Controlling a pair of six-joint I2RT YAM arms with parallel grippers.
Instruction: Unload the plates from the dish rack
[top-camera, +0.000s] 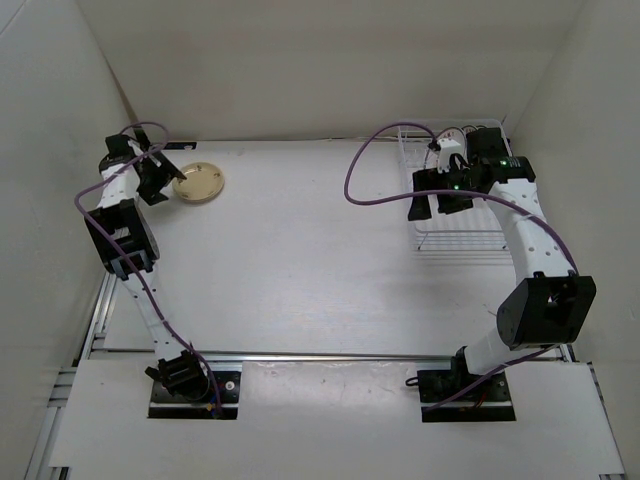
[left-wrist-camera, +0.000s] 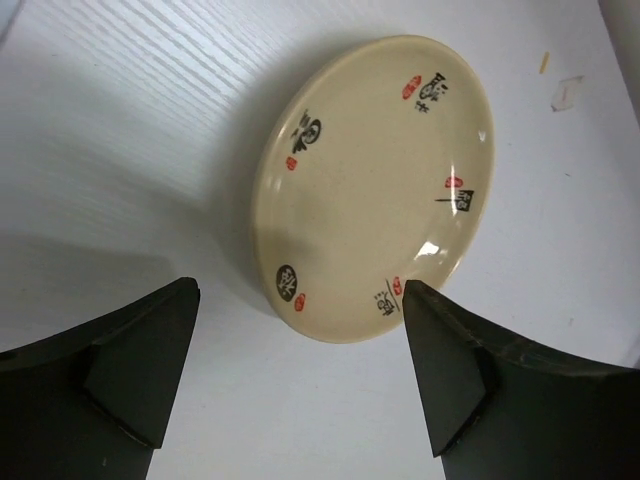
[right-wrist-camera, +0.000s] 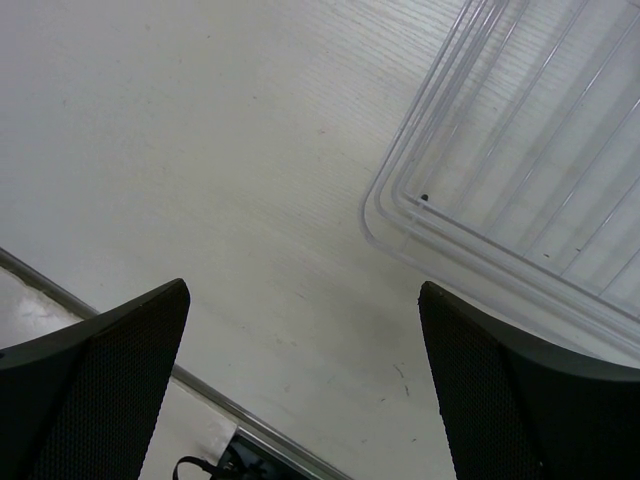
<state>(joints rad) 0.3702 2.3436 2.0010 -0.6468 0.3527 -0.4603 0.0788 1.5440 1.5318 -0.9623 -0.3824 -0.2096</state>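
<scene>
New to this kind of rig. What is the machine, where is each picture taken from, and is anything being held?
Two robot arms are bolted at the table's near edge. The wide picture looks down from above and behind the left arm and right arm. The other two come from wrist cameras; the dark shapes below are each gripper's fingers. The left gripper is open over a cream plate lying on the table. The right gripper is open near a corner of the white wire dish rack. Nothing is held.
</scene>
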